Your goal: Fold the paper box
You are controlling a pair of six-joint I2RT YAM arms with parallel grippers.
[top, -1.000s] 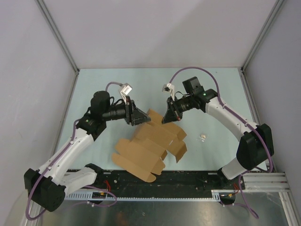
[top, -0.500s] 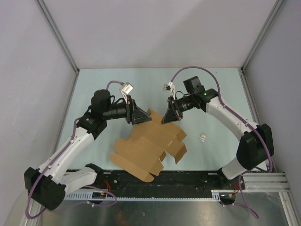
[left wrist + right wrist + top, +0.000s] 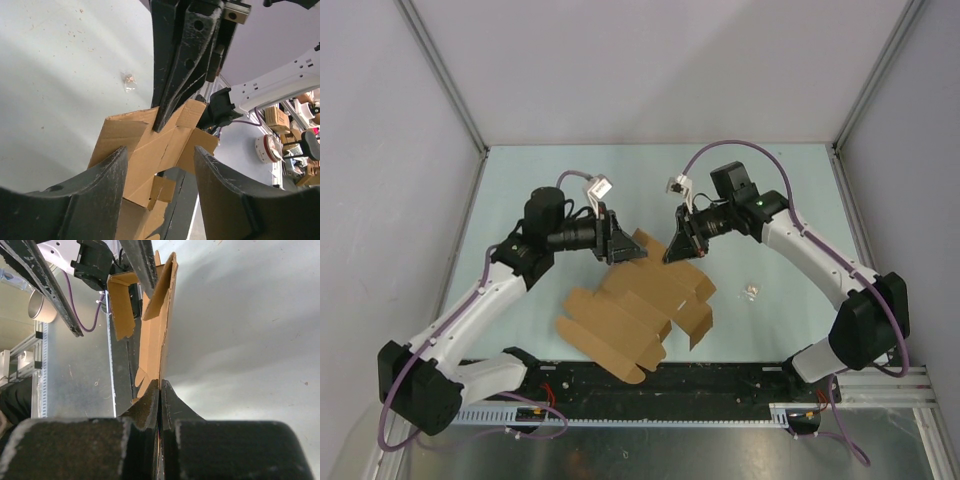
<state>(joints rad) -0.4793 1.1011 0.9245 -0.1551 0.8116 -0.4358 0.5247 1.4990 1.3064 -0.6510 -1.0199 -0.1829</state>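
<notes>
One paper box point(image 3: 638, 300), a flat brown die-cut sheet with tabs and creases, lies unfolded near the middle of the table point(image 3: 570, 180), slanting from the near left toward the far right. Its near part reaches out past the table's near edge. Its far end is raised off the table between the two arms.

The right gripper point(image 3: 671, 250) is clamped on that raised far edge. In the right wrist view its fingers point(image 3: 145, 410) are pressed together with the thin cardboard pinched edge-on between them.

The left gripper point(image 3: 623, 250) faces it from the left, at the sheet's far left corner. Its jaws stand well apart, with a folded-up flap of the cardboard in the gap between them. Whether either of its fingers point(image 3: 107, 185) touches the cardboard I cannot tell. The two grippers are near each other, tips pointing inward.

A tiny clear plastic scrap point(image 3: 751, 291) lies on the table to the right of the sheet, apart from it.
</notes>
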